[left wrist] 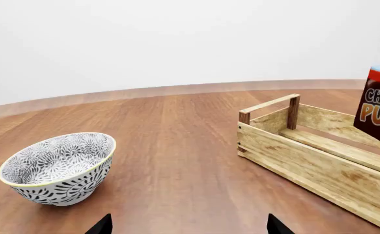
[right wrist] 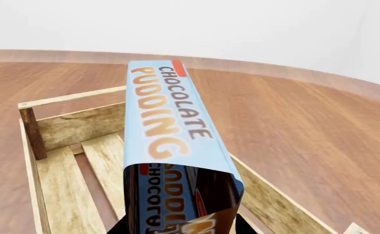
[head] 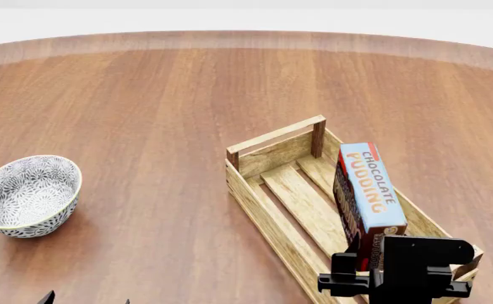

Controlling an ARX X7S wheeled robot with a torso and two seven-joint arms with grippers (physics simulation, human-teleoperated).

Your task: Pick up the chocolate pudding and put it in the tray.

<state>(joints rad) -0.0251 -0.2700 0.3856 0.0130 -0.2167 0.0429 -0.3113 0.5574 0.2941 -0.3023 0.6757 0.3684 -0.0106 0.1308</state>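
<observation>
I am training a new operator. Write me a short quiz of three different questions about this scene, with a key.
1. True or false: the chocolate pudding lies flat on the table beside the bowl.
2. Multiple choice: where is the bowl relative to the tray? A) inside it B) apart, on the robot's left C) stacked on top
3. Fill in: the right gripper grips the pudding at its ___ end, the one toward the robot.

Key: 1 false, it is held over the tray; 2 B; 3 near.
</observation>
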